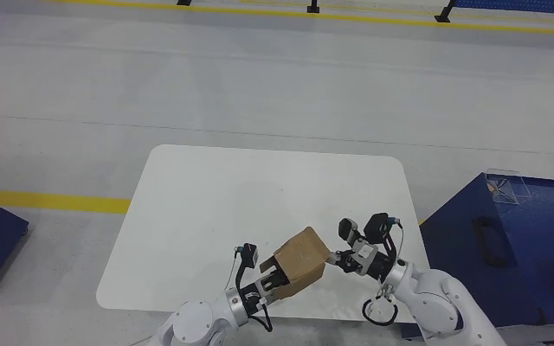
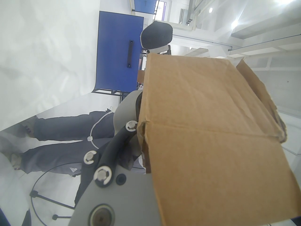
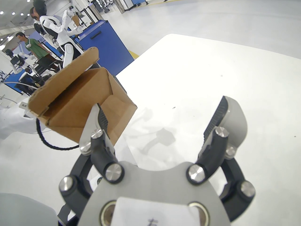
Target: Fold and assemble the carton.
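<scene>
Holding at mid-assembly: the left gripper (image 1: 270,278) was clamped on one end of the brown carton (image 1: 300,259), keeping it lifted and tilted just above the near edge of the white table (image 1: 260,182). The carton body was already squared up into a box shape. In the left wrist view its walls met at a crease, with a flap edge sticking out at the far corner.

The end facing the right gripper (image 3: 162,106) was open and the hollow inside was visible. The top flap (image 3: 80,62) was raised and a side flap (image 3: 122,109) angled outward. The right gripper's fingers stood wide apart, holding nothing. One finger (image 3: 101,118) sat right at the carton's lower open edge, touching or just beside it; could not tell which. The other finger hung apart from the carton, over the table.

Judged step: closing the flaps on the open end, with the left arm as holder and the right arm as folder. The next move likely called for the right gripper to press the side flap inward first, then bring the top flap down over it. The left grip would need to be firm enough to stop the carton twisting. An off-centre push could rotate the carton in the left grip or dent a thin wall.
</scene>
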You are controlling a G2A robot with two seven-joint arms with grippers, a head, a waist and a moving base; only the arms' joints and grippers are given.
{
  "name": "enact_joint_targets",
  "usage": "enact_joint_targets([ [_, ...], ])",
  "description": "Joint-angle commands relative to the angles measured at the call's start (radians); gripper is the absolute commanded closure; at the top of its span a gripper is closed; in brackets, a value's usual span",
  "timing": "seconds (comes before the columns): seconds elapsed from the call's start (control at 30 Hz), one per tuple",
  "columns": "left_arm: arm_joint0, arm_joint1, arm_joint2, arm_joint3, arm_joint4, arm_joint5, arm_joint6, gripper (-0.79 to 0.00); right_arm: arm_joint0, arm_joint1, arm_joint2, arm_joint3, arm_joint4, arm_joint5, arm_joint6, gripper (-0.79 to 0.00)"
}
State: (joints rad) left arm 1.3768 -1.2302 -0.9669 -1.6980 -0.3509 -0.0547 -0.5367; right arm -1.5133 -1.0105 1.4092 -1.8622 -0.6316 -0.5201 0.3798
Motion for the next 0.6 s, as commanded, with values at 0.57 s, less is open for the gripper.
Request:
enact_joint_targets([
  [0.57,0.012,0.0,-0.015,0.002,-0.014,-0.022,-0.024,0.0,0.001,-0.004,0.015,0.042,0.033,0.042,-0.016,-0.785],
])
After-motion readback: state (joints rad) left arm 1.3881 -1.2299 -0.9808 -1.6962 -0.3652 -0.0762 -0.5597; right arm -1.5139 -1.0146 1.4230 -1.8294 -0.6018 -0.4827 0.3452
